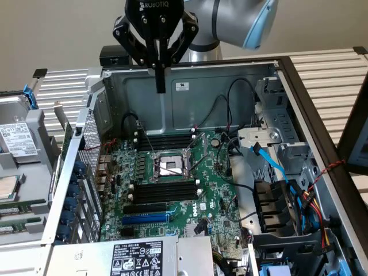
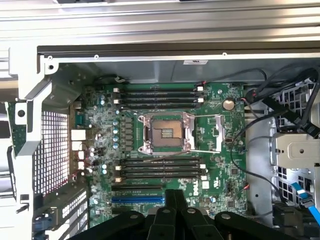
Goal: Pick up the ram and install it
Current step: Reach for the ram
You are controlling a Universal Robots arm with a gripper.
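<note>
Obs., standing by the open case.

- Hand [image 1: 160,80]: hangs over the rear of the case, at 12 o'clock from the socket [image 1: 170,167] in the exterior view. Fingers point down and are pressed together, with nothing visible between them.
- Ram [image 1: 67,137]: not certain. My best candidate is the green sticks lying in the grey tray at the far left, about 8 to 9 o'clock from the socket and well apart from the hand.
- Slots [image 1: 164,192]: black banks at 12 and 6 o'clock of the socket. They look unfilled, so nothing seems installed.

Risks, as judged:
1. The sticks lie in the grey tray. A finger coming down off-line could strike the tray or knock a stick askew.
2. A thin stick gripped off-centre may tilt in the fingers, then enter a slot skewed and jam at one end.
3. The socket lies uncovered between the two banks (pins exposed, by the look of it). A dropped stick could land there.
4. Cables [image 1: 230,98] loop at 1 to 2 o'clock and could snag the hand.
</note>
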